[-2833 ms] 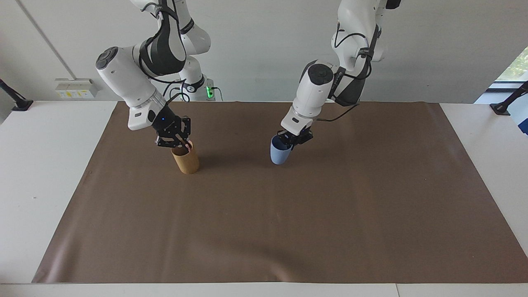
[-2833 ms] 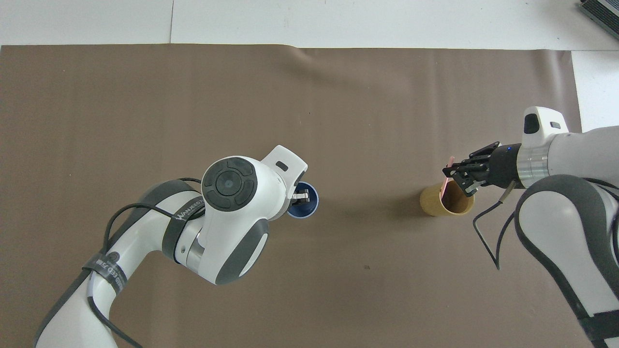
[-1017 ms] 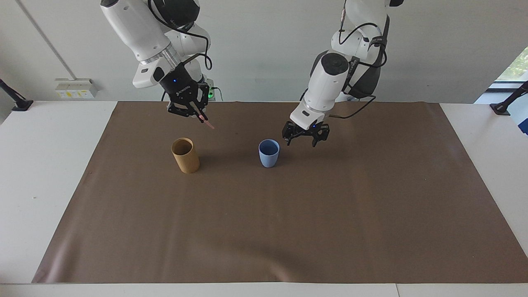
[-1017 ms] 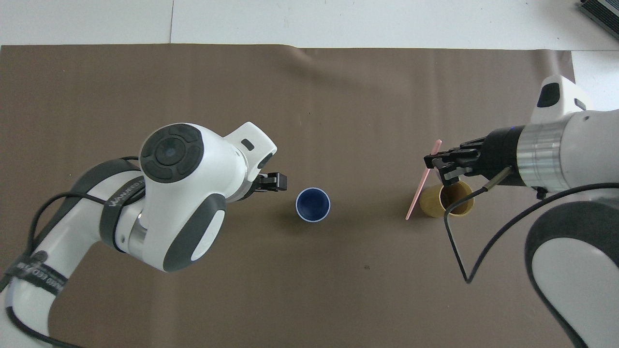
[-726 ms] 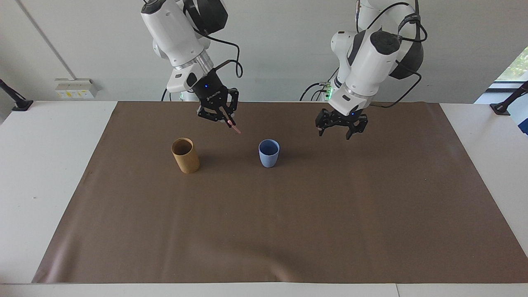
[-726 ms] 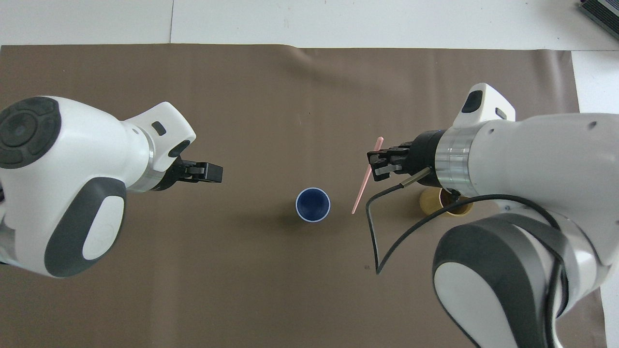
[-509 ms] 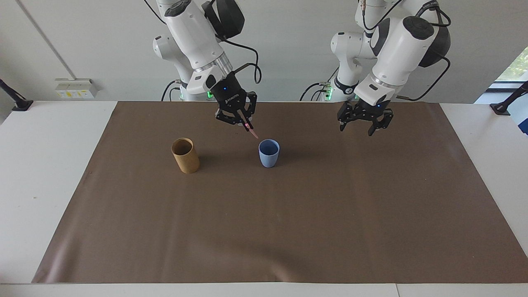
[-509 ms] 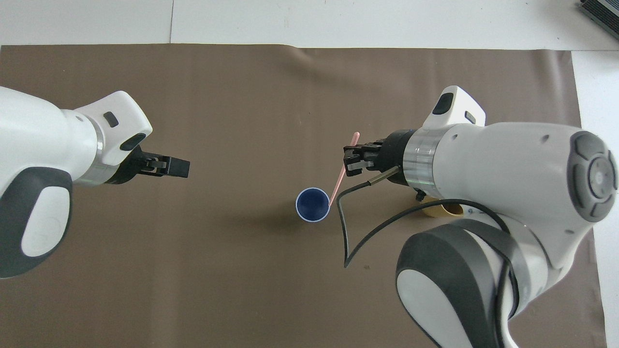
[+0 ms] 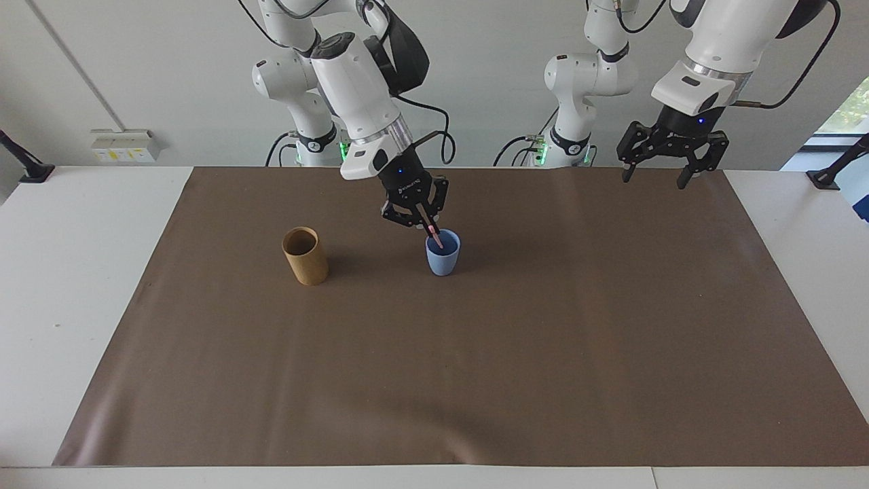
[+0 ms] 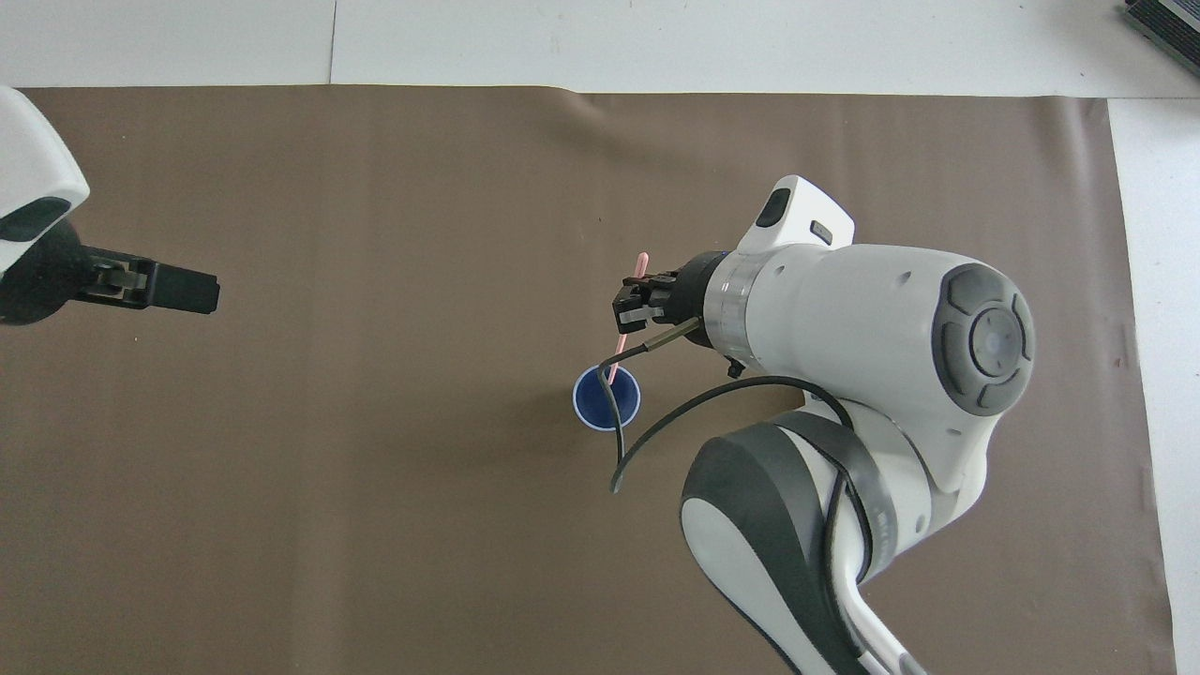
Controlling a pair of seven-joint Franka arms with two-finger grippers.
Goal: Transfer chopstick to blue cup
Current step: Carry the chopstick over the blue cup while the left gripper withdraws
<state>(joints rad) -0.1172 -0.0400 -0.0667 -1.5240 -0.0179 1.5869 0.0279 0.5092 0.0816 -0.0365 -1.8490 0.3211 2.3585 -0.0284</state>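
Observation:
The light-blue cup (image 9: 443,261) (image 10: 587,401) stands upright near the middle of the brown mat. My right gripper (image 9: 426,225) (image 10: 626,314) hangs just above its rim, shut on the thin pink chopstick (image 9: 436,239) (image 10: 640,259). The stick slants down, and its lower end sits at the cup's mouth. My left gripper (image 9: 653,180) (image 10: 200,292) is raised and open, holding nothing. It hangs over the mat, toward the left arm's end, well away from the cup.
A taller tan cylindrical holder (image 9: 305,258) stands upright beside the cup, toward the right arm's end; in the overhead view the right arm hides it. The brown mat (image 9: 475,353) covers most of the white table.
The right gripper carried the chopstick from above the tan holder across to the blue cup and brought its tip to the cup's mouth. The left gripper rose and drew away toward its own end.

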